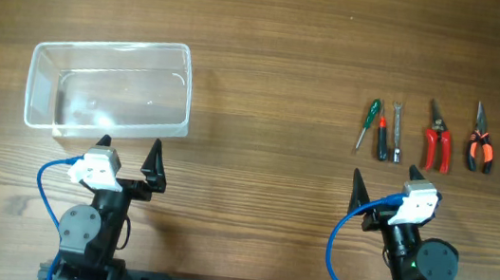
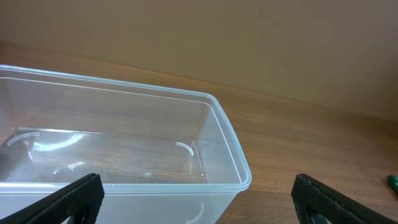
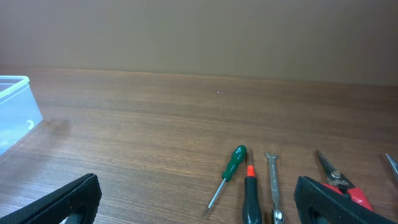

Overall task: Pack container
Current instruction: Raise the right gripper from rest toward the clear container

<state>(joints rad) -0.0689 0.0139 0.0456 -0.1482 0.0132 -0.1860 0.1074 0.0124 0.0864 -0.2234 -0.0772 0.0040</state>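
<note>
The clear plastic container (image 1: 109, 86) sits empty at the table's upper left; it fills much of the left side of the left wrist view (image 2: 124, 143). My left gripper (image 1: 130, 152) is open and empty just in front of its near wall. Several hand tools lie in a row at the upper right: a green screwdriver (image 1: 368, 122), a black-and-red screwdriver (image 1: 382, 137), a small wrench (image 1: 396, 131), red-handled pliers (image 1: 436, 139) and orange-and-black pliers (image 1: 480, 142). My right gripper (image 1: 386, 185) is open and empty, just in front of the tools. The right wrist view shows the green screwdriver (image 3: 233, 167) and the wrench (image 3: 273, 183).
The wooden table (image 1: 277, 76) is bare between the container and the tools. Both arm bases stand at the near edge, with blue cables (image 1: 341, 256) looping beside them.
</note>
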